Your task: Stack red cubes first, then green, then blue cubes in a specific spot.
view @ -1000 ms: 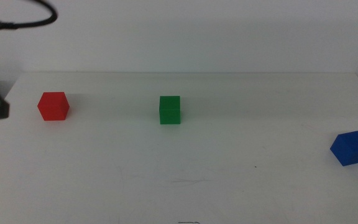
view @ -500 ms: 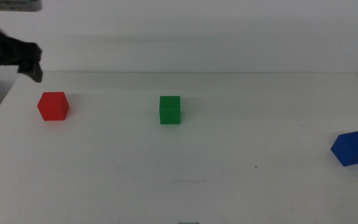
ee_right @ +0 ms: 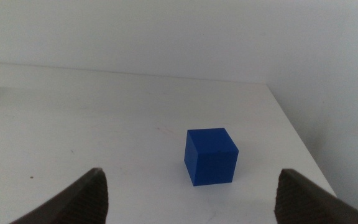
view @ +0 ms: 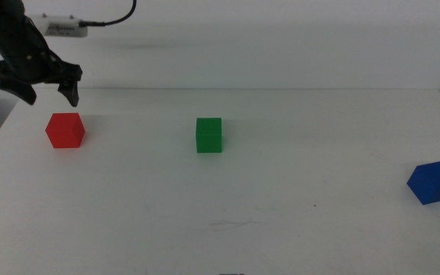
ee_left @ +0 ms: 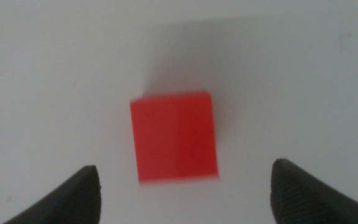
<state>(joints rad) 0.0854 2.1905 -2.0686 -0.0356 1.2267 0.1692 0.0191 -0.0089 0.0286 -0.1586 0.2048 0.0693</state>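
Three small matte cubes on white tabletop [view: 281,221], well apart. Red cube [view: 66,130]: bright, plain faces, sits ahead of and between left jaws [view: 46,84], untouched; jaws spread wide, empty, hovering just above it. Green cube [view: 209,135] well off to side. Blue cube [ee_right: 210,155], deep blue, ahead of right jaws [ee_right: 191,208], also wide apart, empty.

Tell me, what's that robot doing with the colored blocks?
The left gripper hangs open above the red cube, lined up to grab it. The green cube sits mid-table and the blue cube near the right edge, all apart, nothing stacked. The right gripper waits, open, facing the blue cube.
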